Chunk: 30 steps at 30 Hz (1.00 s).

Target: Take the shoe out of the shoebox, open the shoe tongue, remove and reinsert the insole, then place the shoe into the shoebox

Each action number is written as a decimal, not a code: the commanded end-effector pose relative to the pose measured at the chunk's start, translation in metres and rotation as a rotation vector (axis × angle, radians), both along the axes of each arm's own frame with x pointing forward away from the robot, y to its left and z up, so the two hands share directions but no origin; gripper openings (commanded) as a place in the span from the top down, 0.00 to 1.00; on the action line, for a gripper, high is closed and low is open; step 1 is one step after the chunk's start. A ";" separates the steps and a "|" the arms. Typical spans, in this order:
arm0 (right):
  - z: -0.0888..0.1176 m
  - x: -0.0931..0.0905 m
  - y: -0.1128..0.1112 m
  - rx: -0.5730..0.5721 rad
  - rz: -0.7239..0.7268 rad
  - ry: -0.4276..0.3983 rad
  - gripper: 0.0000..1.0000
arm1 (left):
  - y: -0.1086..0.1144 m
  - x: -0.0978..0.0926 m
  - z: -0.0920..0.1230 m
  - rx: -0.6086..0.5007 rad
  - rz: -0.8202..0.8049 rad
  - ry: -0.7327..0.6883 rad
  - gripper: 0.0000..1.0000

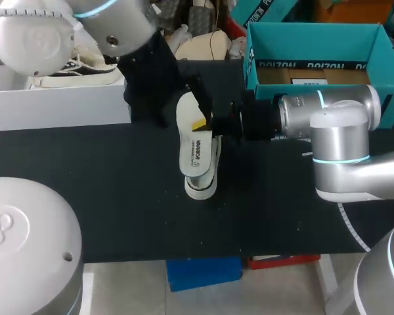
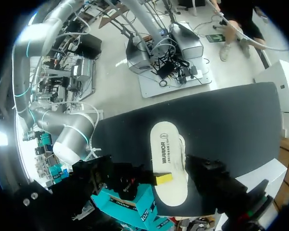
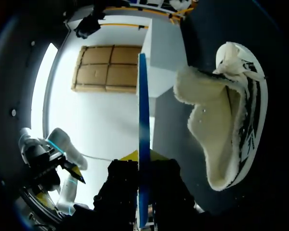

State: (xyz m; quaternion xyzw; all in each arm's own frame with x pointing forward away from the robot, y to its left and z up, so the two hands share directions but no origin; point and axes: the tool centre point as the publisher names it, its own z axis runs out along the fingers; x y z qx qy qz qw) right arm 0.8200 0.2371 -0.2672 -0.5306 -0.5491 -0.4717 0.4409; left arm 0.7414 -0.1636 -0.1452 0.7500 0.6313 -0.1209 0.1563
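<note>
Presently the right gripper [image 1: 200, 125] is closed on the thin white foam insole with dark print on its face [image 1: 194, 151], one yellow tip pressed on the upper face near the middle of one long edge. The right wrist view shows the insole edge-on, as a blue line between the two fingers.

The insole hangs lengthwise over the white fleece-lined shoe [image 1: 202, 187], which lies on the black table top [image 1: 85, 157] between the white shoebox [image 1: 59, 108] and the teal cardboard box [image 1: 315, 39]. Whether the insole's toe end sits inside the shoe cannot be told.

The left gripper [image 1: 167, 108] stands just beside the insole's toe end. It has hold of nothing.

Assessment of handling:
- The insole is judged light, thin and flexible, so it is likely to droop or twist when held at one edge. A hold near mid-length looks sound, and the free end would want guiding.
- The shoe is judged light, with a soft yielding lining and collar above a stiffer sole.
- The heel collar or the sole sidewall is the advised place to steady the shoe; the fleece would compress and slip
</note>
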 end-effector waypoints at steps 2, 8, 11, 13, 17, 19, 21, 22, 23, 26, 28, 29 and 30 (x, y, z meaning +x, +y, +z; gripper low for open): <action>0.000 -0.001 0.001 -0.002 -0.003 0.000 1.00 | 0.002 -0.008 -0.011 0.186 0.055 -0.047 0.00; 0.000 -0.001 0.001 -0.002 -0.003 0.000 1.00 | 0.005 -0.002 -0.028 0.221 0.085 -0.061 0.00; 0.000 -0.001 0.001 -0.002 -0.003 0.000 1.00 | 0.003 0.002 -0.035 0.193 0.085 -0.038 0.00; 0.000 -0.001 0.001 -0.002 -0.003 0.000 1.00 | 0.002 0.005 -0.039 0.180 0.081 -0.014 0.00; 0.000 -0.001 0.001 -0.002 -0.003 0.000 1.00 | -0.001 0.011 -0.046 0.194 0.108 0.035 0.00; 0.000 -0.001 0.001 -0.002 -0.003 0.000 1.00 | -0.004 0.013 -0.047 0.205 0.103 0.046 0.00; 0.000 -0.001 0.001 -0.002 -0.003 0.000 1.00 | -0.006 0.016 -0.048 0.229 0.095 0.048 0.00; 0.000 -0.001 0.001 -0.002 -0.003 0.000 1.00 | -0.007 0.017 -0.049 0.239 0.094 0.046 0.00; 0.000 -0.001 0.001 -0.002 -0.003 0.000 1.00 | -0.007 0.018 -0.049 0.240 0.093 0.046 0.00; 0.000 -0.001 0.001 -0.002 -0.003 0.000 1.00 | -0.008 0.023 -0.048 0.252 0.087 0.050 0.00; 0.000 -0.001 0.001 -0.002 -0.003 0.000 1.00 | -0.008 0.026 -0.047 0.256 0.085 0.052 0.00; 0.000 -0.001 0.001 -0.002 -0.003 0.000 1.00 | -0.008 0.030 -0.046 0.260 0.083 0.052 0.00; 0.000 -0.001 0.001 -0.002 -0.003 0.000 1.00 | -0.009 0.033 -0.046 0.263 0.083 0.054 0.00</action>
